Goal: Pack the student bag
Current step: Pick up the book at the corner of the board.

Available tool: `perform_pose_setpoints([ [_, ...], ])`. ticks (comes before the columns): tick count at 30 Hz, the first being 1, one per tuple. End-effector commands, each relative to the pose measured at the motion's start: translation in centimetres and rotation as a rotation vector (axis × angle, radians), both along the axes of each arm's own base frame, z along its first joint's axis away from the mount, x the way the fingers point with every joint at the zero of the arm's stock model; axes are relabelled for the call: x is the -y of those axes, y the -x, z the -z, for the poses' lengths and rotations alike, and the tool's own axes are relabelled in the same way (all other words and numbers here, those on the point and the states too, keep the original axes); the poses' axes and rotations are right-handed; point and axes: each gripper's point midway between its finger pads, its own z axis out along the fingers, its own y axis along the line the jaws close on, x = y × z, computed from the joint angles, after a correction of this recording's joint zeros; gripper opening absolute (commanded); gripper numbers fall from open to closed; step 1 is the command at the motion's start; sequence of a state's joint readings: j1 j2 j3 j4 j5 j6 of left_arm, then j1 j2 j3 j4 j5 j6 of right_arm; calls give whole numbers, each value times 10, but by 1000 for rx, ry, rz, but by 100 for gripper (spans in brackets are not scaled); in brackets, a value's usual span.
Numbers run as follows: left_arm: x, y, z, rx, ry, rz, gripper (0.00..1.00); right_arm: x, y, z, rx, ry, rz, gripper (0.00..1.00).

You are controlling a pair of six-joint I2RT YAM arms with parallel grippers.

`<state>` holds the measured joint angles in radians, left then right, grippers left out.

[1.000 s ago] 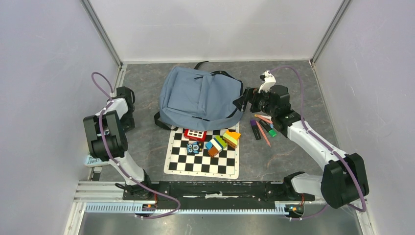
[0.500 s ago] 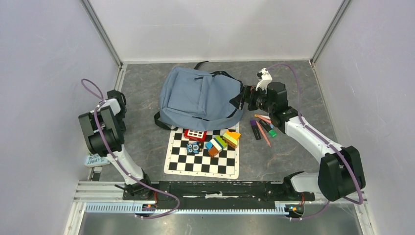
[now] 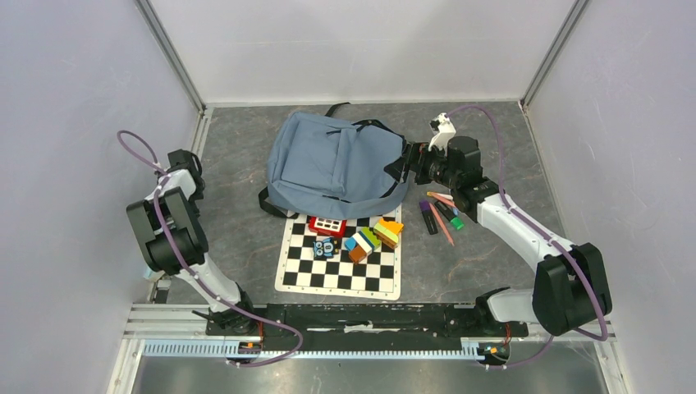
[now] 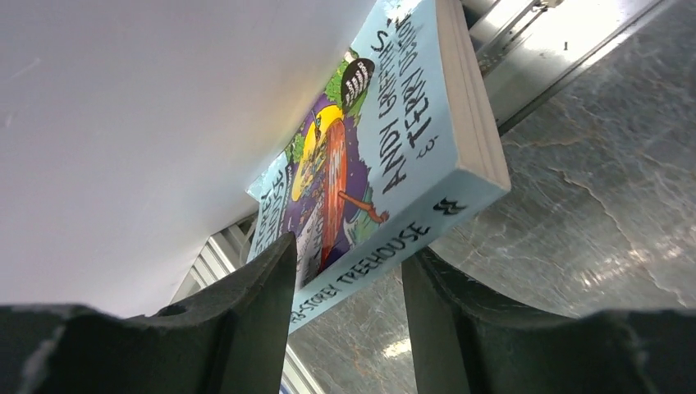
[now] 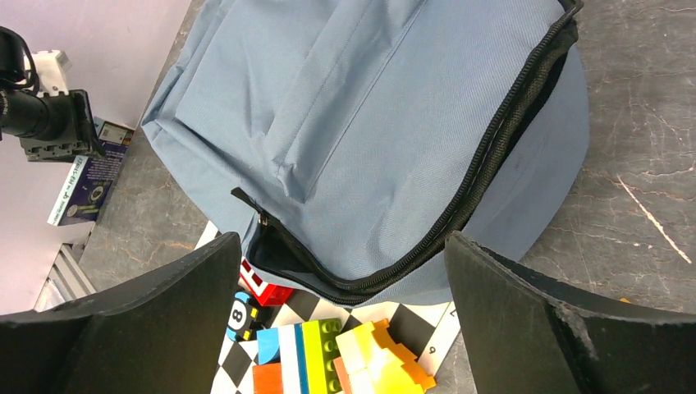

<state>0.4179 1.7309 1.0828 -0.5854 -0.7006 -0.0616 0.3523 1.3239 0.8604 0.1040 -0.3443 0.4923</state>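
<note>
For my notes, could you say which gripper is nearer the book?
Left: the left gripper is right at the book; the right gripper is far off, beside the bag.

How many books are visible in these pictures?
1. The book sits by the left wall, just ahead of the left gripper. More could be hidden inside the student bag.

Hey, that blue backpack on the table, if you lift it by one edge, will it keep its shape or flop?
The bag will probably flop: its soft cloth lies creased and sagging flat. It looks nearly empty, so it is likely light for its size. Pushed, it would more likely bunch up than slide as one piece.
</note>
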Motion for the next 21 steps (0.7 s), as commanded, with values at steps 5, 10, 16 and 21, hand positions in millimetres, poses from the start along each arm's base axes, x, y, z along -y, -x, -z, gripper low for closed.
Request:
perform_pose_setpoints([
  [5, -15, 3, 7, 28, -1, -92, 55, -4, -7, -28, 72, -36, -9, 98],
  [10, -14, 0, 5, 50, 13, -89, 29, -4, -6, -32, 76, -39, -9, 98],
  [16, -11, -2, -46, 190, -39, -77, 2, -2, -5, -54, 117, -47, -5, 98],
  [21, 18, -11, -114, 420, -67, 17, 2, 2, -2, -87, 187, -30, -8, 98],
])
